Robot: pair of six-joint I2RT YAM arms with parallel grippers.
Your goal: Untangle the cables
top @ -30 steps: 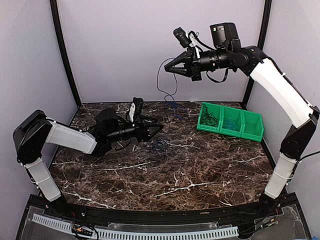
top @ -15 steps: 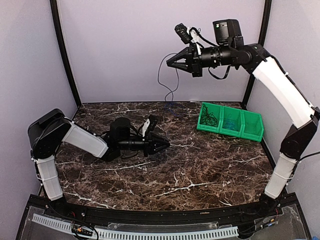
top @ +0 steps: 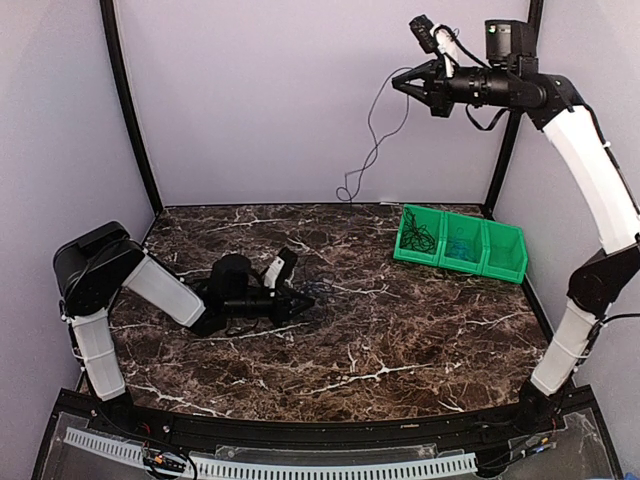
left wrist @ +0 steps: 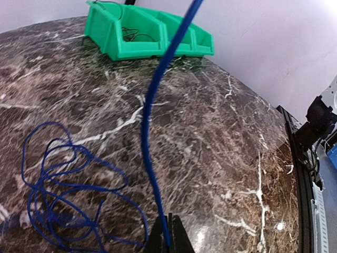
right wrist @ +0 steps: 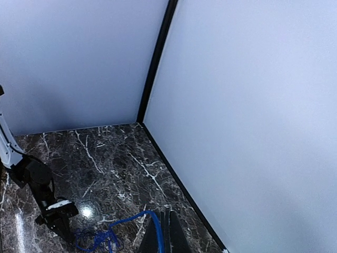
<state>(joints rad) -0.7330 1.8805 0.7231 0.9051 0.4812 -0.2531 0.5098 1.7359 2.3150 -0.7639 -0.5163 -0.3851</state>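
A clump of thin blue cables (left wrist: 58, 205) lies on the marble table just right of my left gripper (left wrist: 168, 243). That gripper sits low over the table (top: 303, 298), shut on one blue strand (left wrist: 150, 121) that climbs steeply out of the top of the left wrist view. My right gripper (top: 398, 84) is raised high at the back right, shut on a thin cable (top: 372, 150) that hangs down toward the back wall. In the right wrist view a blue strand (right wrist: 131, 217) leaves the shut jaws (right wrist: 168, 233) and drops to the clump (right wrist: 95, 238) beside the left arm.
A green three-compartment bin (top: 500, 268) stands at the back right, with black wires (top: 420, 235) in its left compartment and blue ones (top: 458, 245) in the middle. Walls and black corner posts enclose the table.
My left gripper has moved down to the clump and shut on a blue strand. The right arm has swung up and to the right, lifting its cable.
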